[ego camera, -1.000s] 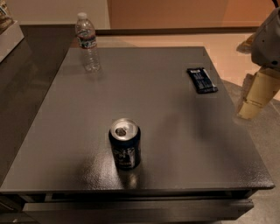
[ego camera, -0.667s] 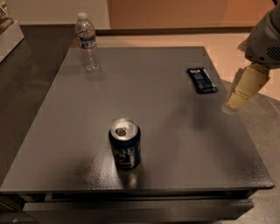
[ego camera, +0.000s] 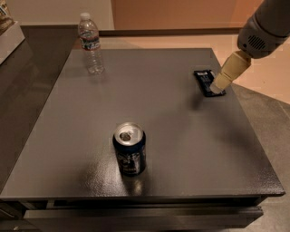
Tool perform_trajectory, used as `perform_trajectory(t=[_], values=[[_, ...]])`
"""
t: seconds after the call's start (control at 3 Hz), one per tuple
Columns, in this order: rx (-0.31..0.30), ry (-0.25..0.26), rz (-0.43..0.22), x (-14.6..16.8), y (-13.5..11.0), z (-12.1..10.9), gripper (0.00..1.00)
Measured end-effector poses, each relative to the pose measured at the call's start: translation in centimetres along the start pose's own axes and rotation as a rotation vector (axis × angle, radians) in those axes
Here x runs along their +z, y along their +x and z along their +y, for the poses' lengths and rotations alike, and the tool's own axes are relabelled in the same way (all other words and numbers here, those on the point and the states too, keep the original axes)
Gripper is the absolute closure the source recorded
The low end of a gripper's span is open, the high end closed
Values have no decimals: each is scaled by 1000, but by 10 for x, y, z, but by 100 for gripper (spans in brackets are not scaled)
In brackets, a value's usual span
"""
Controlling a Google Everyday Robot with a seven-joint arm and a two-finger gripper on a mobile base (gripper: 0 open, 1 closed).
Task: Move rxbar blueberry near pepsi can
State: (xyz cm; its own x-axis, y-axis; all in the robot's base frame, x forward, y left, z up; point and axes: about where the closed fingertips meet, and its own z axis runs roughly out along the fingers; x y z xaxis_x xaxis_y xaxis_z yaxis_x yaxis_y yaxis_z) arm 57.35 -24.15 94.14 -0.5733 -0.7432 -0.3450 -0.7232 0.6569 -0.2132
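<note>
It looks like an office or lab test corner: a plain dark grey table (ego camera: 181, 149) on pale flooring (ego camera: 272, 77), before a tan wall (ego camera: 172, 13) with a dark baseboard (ego camera: 172, 32). The gripper (ego camera: 218, 87) hangs over the table's far right side.

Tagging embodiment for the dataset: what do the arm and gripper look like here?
The arm is a rounded light-grey housing with a small patch of dark vent slots; no cables or sleeves show. The gripper is cream-beige, blocky, narrowing to a paler tip, with no visible markings. It is at the far right of the table, tip well above the table.
</note>
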Motion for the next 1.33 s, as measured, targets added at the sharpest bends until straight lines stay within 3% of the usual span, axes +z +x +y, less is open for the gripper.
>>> perform_trajectory(t=[0.33,0.67,1.33], values=[[115,-6,62,26,-17,-24,0],[210,-32,147,54,-29,-30,0],[405,-58,254,95,-39,-21,0]])
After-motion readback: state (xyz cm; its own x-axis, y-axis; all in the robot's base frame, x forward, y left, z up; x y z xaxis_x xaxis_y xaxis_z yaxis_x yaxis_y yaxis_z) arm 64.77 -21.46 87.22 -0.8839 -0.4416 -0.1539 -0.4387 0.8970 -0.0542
